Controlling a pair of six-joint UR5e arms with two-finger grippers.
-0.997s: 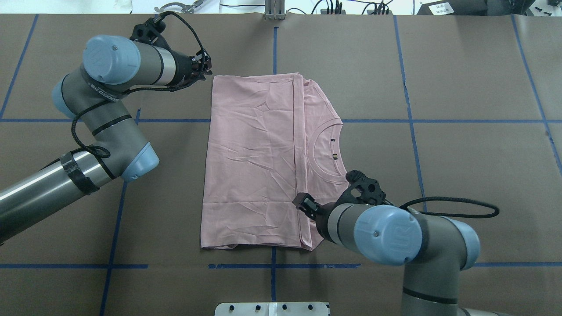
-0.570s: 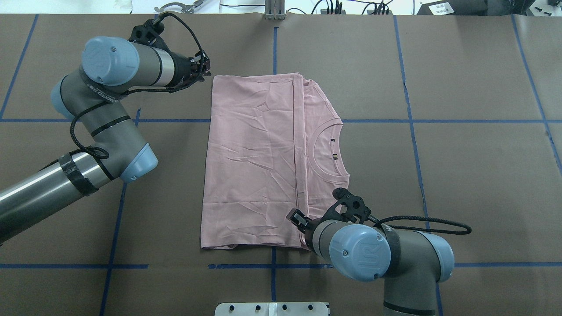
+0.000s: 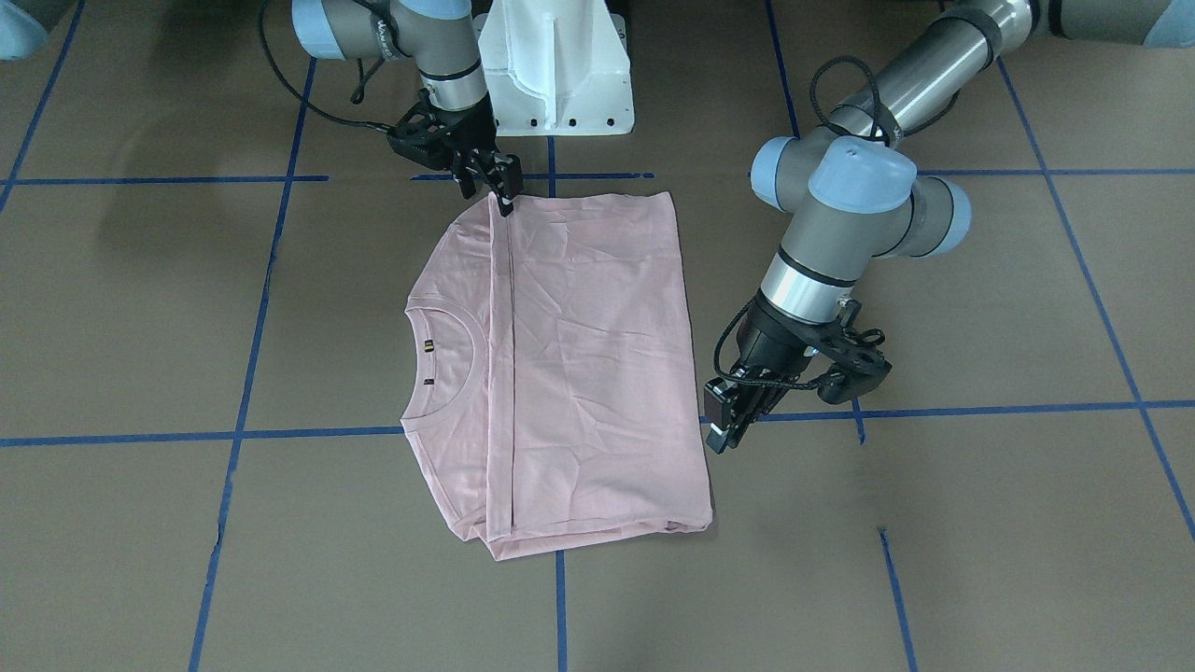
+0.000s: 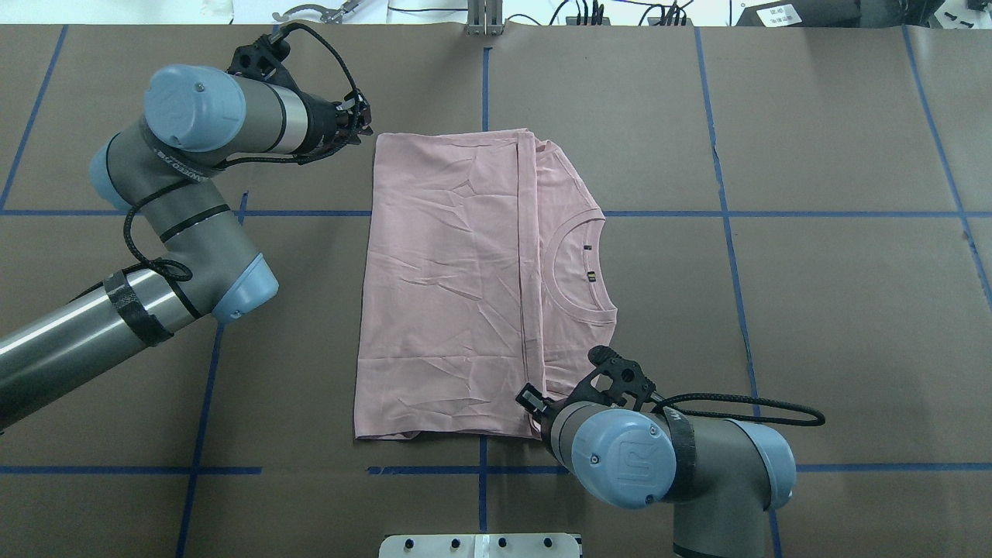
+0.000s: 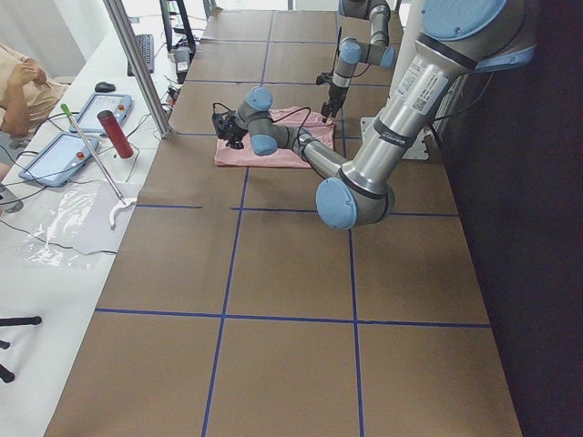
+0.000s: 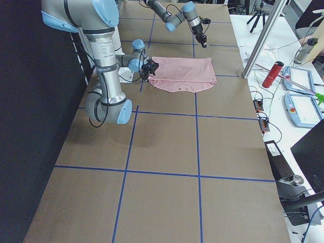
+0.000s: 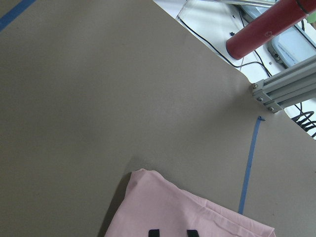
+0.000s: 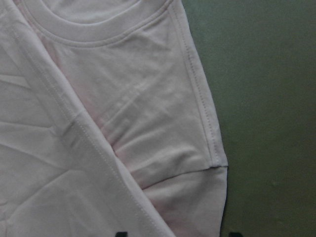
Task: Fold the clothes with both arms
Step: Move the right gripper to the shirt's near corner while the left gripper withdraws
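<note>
Overhead view: T-shirt [image 4: 449, 287] half-folded at middle of table [image 4: 814, 325], long axis 12 to 6. Right gripper [image 4: 529, 401], fingers wide apart, over shirt's 5 o'clock corner. Left gripper [image 4: 363, 125], fingers narrowly apart, just off 11 o'clock corner, fabric at its 4. Right one nearer to cloth.

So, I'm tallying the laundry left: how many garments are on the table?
1. A pink T-shirt lies partly folded at the table's middle, collar toward the robot's right. Anything tucked beneath it would be hidden.
</note>
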